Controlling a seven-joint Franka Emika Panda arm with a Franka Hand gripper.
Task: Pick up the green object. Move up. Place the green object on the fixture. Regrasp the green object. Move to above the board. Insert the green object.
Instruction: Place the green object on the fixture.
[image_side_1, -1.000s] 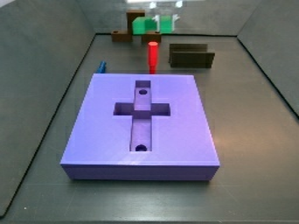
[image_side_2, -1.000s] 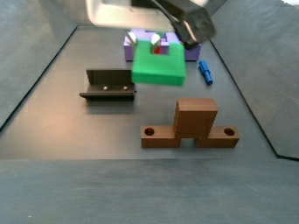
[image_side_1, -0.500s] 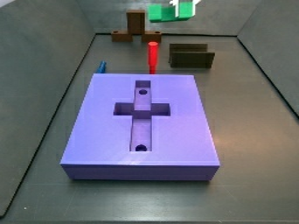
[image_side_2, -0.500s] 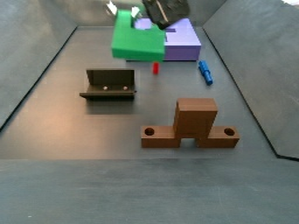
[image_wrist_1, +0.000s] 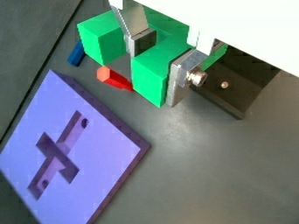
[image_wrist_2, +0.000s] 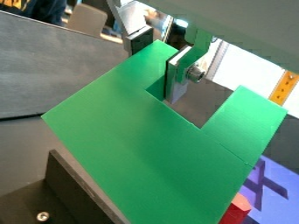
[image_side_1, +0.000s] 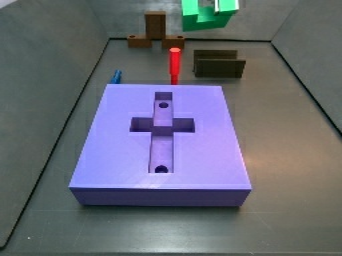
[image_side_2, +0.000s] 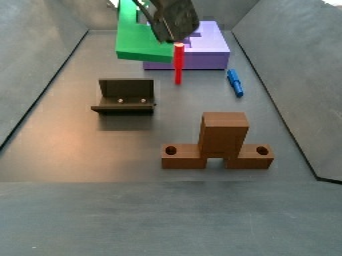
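High above the far end of the floor, the claw (image_wrist_1: 162, 54) is carrying the green object (image_wrist_1: 131, 52), clenched on it: in a wrist view one silver finger (image_wrist_1: 179, 80) is pressing flat against the outside of a prong while the other is sitting in the square notch. In a side view the block (image_side_2: 139, 33) is hanging tilted in the air, well clear of the fixture (image_side_2: 124, 97) below it and near the red peg (image_side_2: 179, 63) standing in front of the board (image_side_2: 205, 48).

The block is looking rigid and solid, probably a light plastic print, with smooth flat faces that could slide under the pads if the grip is slack. Its flat, parallel prong walls are the sensible place to take hold, since they are giving the plates full contact. With only one prong pinched, the weight is sitting off to one side, so I judge it liable to swing or twist in the grip; it is unlikely to break.
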